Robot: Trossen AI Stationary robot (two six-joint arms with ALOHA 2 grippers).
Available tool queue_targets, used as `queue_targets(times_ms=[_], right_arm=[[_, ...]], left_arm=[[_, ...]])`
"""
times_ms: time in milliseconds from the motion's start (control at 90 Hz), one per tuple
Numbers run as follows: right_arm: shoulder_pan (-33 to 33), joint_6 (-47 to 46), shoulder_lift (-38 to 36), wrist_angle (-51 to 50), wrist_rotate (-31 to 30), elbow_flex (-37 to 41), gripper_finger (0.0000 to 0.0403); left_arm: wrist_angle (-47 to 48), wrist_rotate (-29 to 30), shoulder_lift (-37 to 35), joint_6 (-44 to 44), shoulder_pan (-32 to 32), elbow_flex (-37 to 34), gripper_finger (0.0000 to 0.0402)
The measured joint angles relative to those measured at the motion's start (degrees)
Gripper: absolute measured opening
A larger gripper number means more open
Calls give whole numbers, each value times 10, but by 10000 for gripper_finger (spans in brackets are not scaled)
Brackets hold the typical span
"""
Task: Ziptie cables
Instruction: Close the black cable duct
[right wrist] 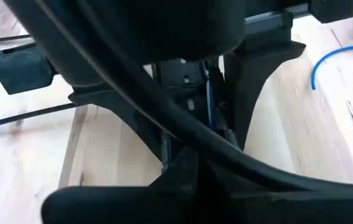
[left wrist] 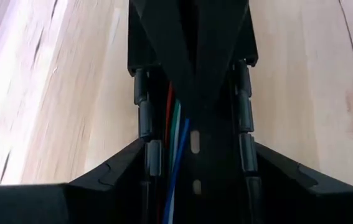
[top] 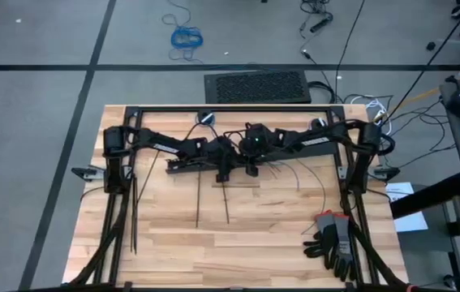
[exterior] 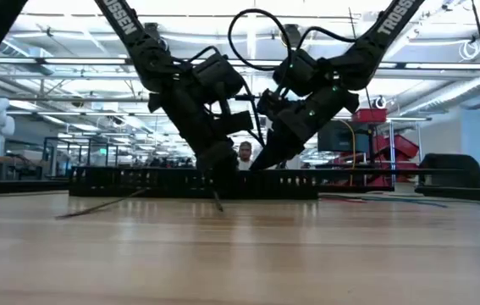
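A black slotted bar [top: 182, 166] lies across the far middle of the table. The cables [left wrist: 175, 134], thin red, green, pale and blue wires, run along its channel. My left gripper [left wrist: 200, 144] is open, one finger at each outer wall of the bar. My right gripper [exterior: 259, 163] comes from the right, its shut fingers [left wrist: 192, 93] tapering down into the channel by the blue wire. Zipties [top: 199, 199] [top: 135, 215] [top: 225, 203] lie flat on the wood, nearer than the bar. My left gripper's fingers [left wrist: 117, 171] come from above and stand astride the bar's side walls [left wrist: 144, 118]; I cannot tell whether they touch them. My right gripper's shut tip points down into the channel at the blue wire [left wrist: 185, 134]; whether it touches the wire I cannot tell.
A pair of grey and black gloves [top: 333, 239] lies at the near right. More thin curved strips [top: 294, 174] lie right of the bar. A black frame [top: 230, 109] borders the table's far edge and sides. A loose blue wire [right wrist: 332, 56] curves beside the bar.
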State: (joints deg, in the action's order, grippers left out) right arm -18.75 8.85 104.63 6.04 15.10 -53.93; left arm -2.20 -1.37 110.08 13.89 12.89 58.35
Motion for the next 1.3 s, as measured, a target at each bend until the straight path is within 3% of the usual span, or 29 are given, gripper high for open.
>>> queue_targets(times_ms=[933, 1300], right_arm=[[10, 45, -48, -10, 1, -22, 0], [-1, 69, -90, -169, -38, -35, 0]], left_arm=[[8, 1, 1, 0, 0, -1, 234], [10, 1, 2, 0, 0, -2, 234]])
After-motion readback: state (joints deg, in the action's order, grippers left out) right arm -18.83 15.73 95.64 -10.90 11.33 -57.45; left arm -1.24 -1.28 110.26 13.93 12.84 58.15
